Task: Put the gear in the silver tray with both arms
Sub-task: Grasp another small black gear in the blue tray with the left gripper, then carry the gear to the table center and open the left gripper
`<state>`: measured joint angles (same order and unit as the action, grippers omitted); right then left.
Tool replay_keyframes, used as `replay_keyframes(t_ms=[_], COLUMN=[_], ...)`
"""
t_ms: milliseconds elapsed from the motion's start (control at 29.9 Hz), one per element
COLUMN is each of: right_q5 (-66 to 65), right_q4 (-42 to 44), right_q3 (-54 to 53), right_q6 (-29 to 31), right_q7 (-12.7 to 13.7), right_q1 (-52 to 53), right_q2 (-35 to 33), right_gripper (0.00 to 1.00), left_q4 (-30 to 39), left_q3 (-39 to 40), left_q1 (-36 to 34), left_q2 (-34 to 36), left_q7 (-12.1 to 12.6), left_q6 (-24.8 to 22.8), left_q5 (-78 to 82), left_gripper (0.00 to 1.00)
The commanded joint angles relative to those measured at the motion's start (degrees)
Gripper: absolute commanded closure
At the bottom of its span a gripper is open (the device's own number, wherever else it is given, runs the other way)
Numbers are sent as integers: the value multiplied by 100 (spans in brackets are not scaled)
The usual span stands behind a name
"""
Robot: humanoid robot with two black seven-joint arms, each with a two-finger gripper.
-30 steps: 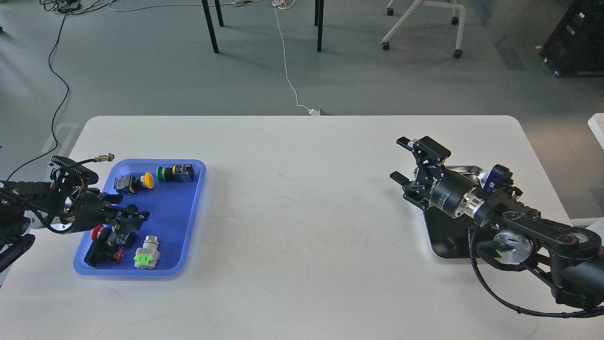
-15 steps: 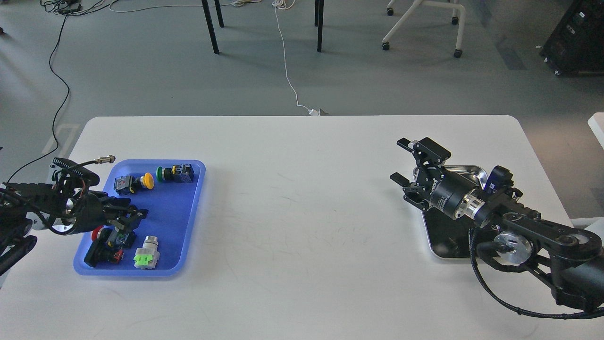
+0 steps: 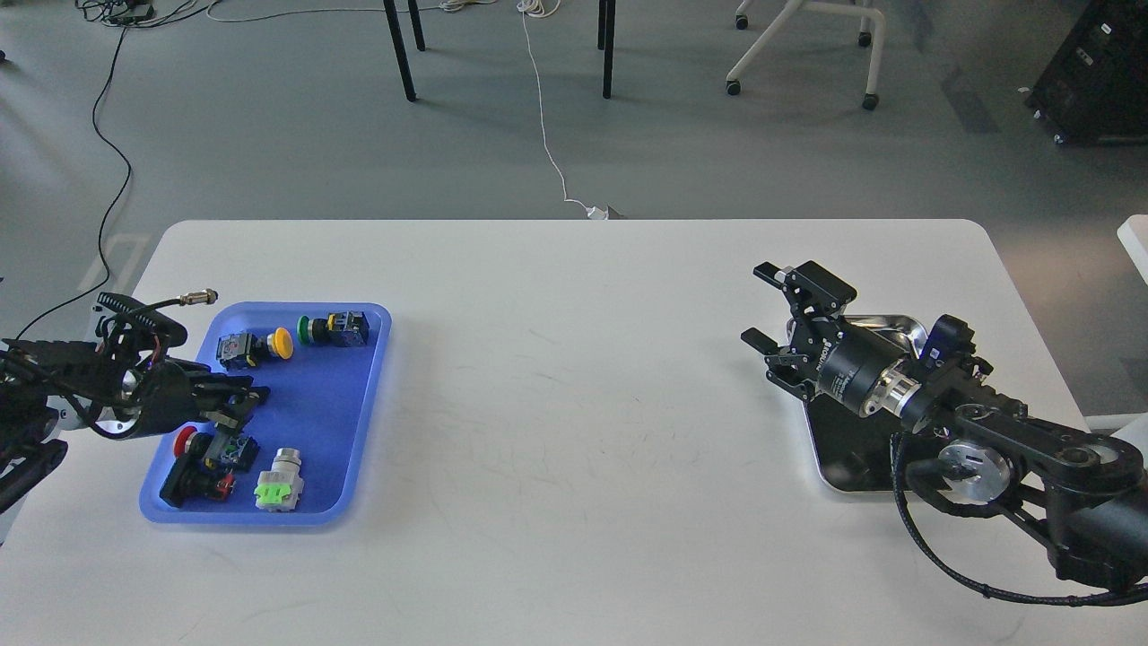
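The silver tray (image 3: pixel 846 446) lies at the table's right, partly hidden under my right arm. My right gripper (image 3: pixel 760 303) is open and empty, just over the tray's left rim. The gear is several push-button switches in a blue plastic tray (image 3: pixel 334 414) at the left: a yellow-capped one (image 3: pixel 265 345), a green-capped one (image 3: pixel 330 329), a red-and-black one (image 3: pixel 203 458) and a white one with a green base (image 3: pixel 280 482). My left gripper (image 3: pixel 244 397) hovers over the blue tray's left side, just above the red-and-black switch. It is dark and its fingers cannot be told apart.
A white table (image 3: pixel 574 404) carries both trays, with a wide bare stretch between them. A cable with a metal connector (image 3: pixel 197 299) sticks up from my left wrist. Chair and table legs (image 3: pixel 399 49) stand on the floor beyond the table's far edge.
My left gripper has barely moved but has mostly closed, over the red-and-black switch. The right arm has not moved.
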<state>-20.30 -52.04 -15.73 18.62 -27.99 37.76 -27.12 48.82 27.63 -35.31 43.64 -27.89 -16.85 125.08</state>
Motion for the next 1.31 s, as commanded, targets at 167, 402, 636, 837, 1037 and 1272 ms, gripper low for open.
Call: replay_keyframes(t_ms=[167, 402, 636, 837, 1037, 1272], right_q5=[0, 18, 596, 1177, 1187, 1195], right_q4=[1, 18, 18, 18, 1, 1], right_q3=[-26, -298, -527, -519, -528, -519], right_q6=[-7, 2, 98, 511, 529, 538], right_q7=[-1, -1, -1, -1, -1, -1], right_q1=[3, -6, -50, -111, -208, -217], right_q2=[-39, -101, -303, -733, -865, -883], right_gripper=[3, 3, 3, 3, 3, 3], left_q4=[1180, 2553, 2335, 1510, 411, -363], left_q3=[-3, 6, -450, -1365, -1514, -1945], left_q1=[-362, -810, -1759, -2410, -2428, -2455], left_q2=[153, 75, -1180, -2498, -3729, -4364], left_q7=[-11, -11, -11, -11, -11, -11], left_q6=[-204, -1013, -1115, -1115, -1115, -1115], left_q5=[-8, -8, -8, -8, -8, -8], left_gripper=[84, 83, 82, 82, 82, 82])
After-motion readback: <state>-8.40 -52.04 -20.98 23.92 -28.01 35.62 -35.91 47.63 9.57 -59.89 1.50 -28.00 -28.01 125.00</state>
